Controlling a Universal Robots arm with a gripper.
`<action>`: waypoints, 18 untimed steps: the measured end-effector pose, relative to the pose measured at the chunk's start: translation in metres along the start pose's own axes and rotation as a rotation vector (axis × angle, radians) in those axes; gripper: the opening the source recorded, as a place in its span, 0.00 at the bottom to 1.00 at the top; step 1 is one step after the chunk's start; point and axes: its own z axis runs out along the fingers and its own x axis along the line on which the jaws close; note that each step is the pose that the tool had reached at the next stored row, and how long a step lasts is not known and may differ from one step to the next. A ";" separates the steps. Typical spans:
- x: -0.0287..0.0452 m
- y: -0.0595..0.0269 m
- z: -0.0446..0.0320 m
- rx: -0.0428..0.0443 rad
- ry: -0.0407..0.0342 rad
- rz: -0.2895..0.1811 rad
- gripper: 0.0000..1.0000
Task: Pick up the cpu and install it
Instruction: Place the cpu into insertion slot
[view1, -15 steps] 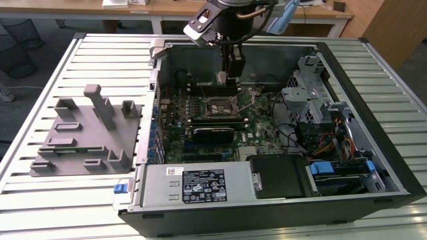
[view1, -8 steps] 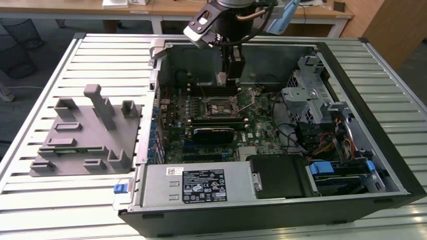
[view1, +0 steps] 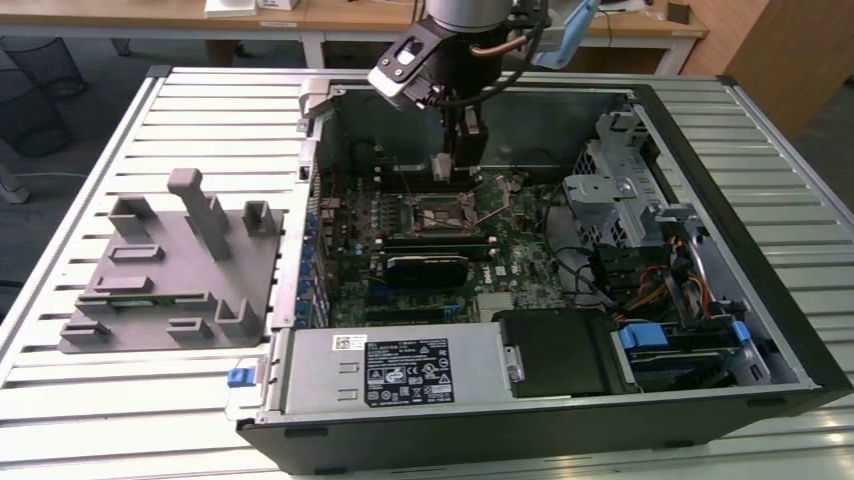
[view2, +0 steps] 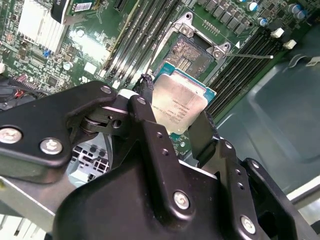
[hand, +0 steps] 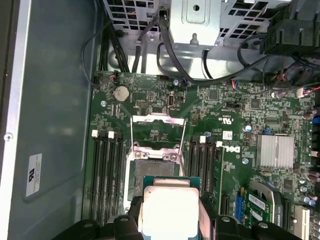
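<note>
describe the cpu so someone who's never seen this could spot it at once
Start at the open computer case and find the green motherboard inside, with its open cpu socket. Close to that socket, the gripper clamps the cpu by two opposite edges. It is a small flat square with a shiny silver top plate, unlike the darker inside of the socket.

cpu (hand: 170, 212) bottom edge cut off; socket (hand: 150, 171) partly behind it.

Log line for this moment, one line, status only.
jaws: shut on cpu | cpu: held over motherboard, beside open socket | seated: no | socket lever: raised
</note>
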 end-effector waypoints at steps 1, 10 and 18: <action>0.0000 0.0000 0.0009 0.0000 0.0001 0.000 0.53; 0.0002 -0.0003 0.0078 0.0000 0.0000 0.000 0.53; 0.0002 -0.0005 0.0128 0.0000 -0.0001 0.000 0.53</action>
